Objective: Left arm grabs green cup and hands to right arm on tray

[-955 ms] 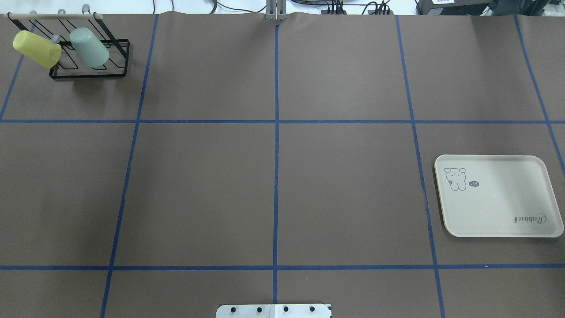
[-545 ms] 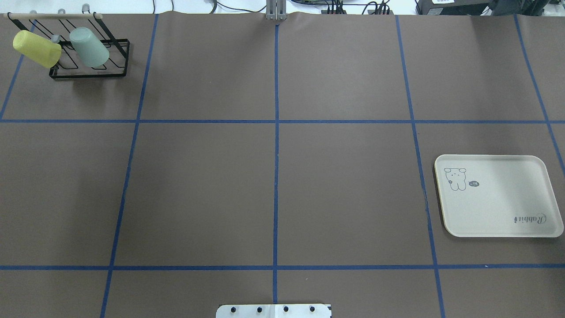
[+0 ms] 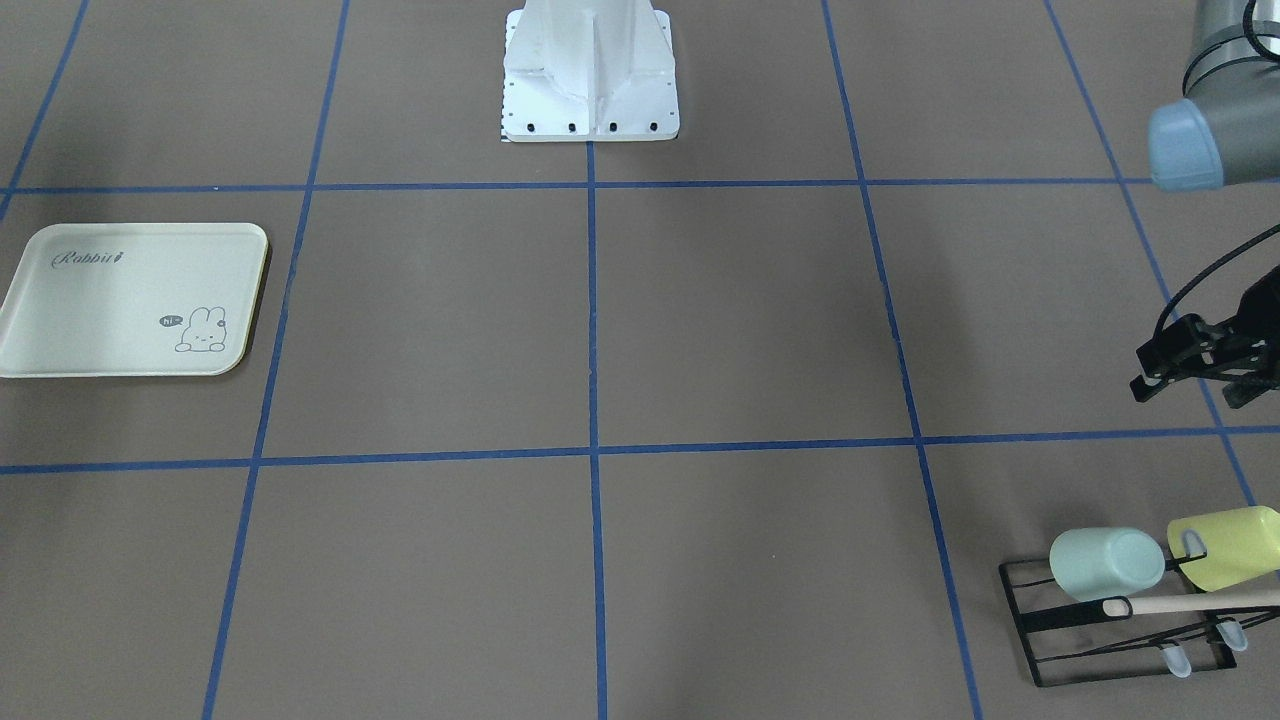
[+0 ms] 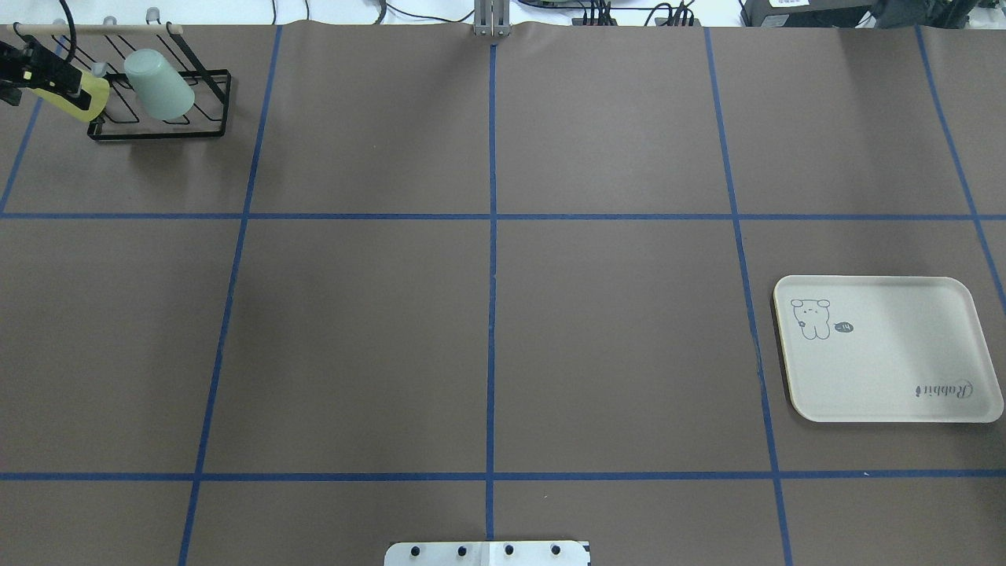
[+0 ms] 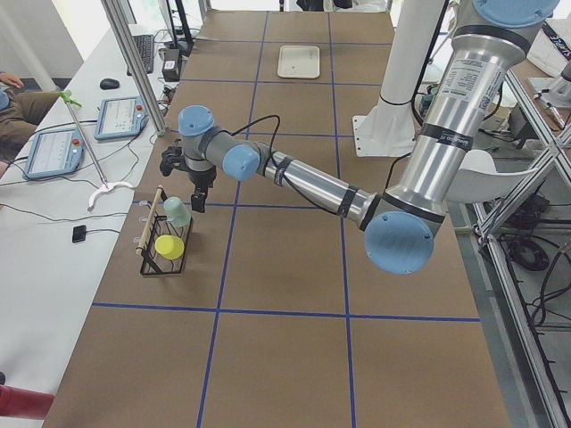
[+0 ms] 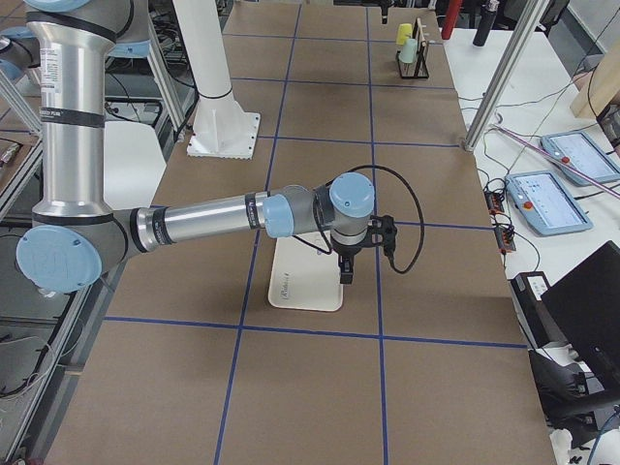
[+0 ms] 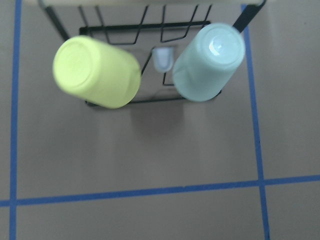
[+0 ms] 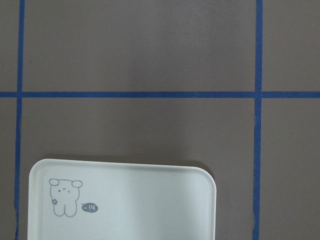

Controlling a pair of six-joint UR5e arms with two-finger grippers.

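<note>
Because two cups of like size hang side by side on one rack, I enter the first hazard as a wrong pick: the green cup (image 4: 159, 85) sits base-up and tilted on a peg of the black wire rack (image 4: 157, 136). The yellow-green cup (image 7: 97, 72) is on a neighbouring peg with one bare peg between them, so an approach drifting toward the robot's left would close on the wrong one. Second hazard: the green cup is hooked over its peg beside a wooden rail (image 3: 1200, 603), and I judge that a pull sideways, not along the peg, would drag or tip the light rack with it. Third hazard: smooth, tapered plastic, likely to slip from a grip taken too near the narrow base. Fourth hazard: the tray (image 4: 888, 369) lies well apart on the opposite side of the counter (image 4: 487, 314), so a poor hold would have a long carry in which to fail. Left fingers (image 3: 1170, 358): spread open, holding nothing, raised above the counter on the robot's side of the rack, touching neither cup. Green cup relative to them: farther out and lower. My left wrist camera puts it up and right of centre, with the fingers themselves outside that frame, and in the overhead view they overlap the yellow-green cup, not the green one. Right fingers (image 6: 345, 269): hanging near the tray's edge; fully open.
</note>
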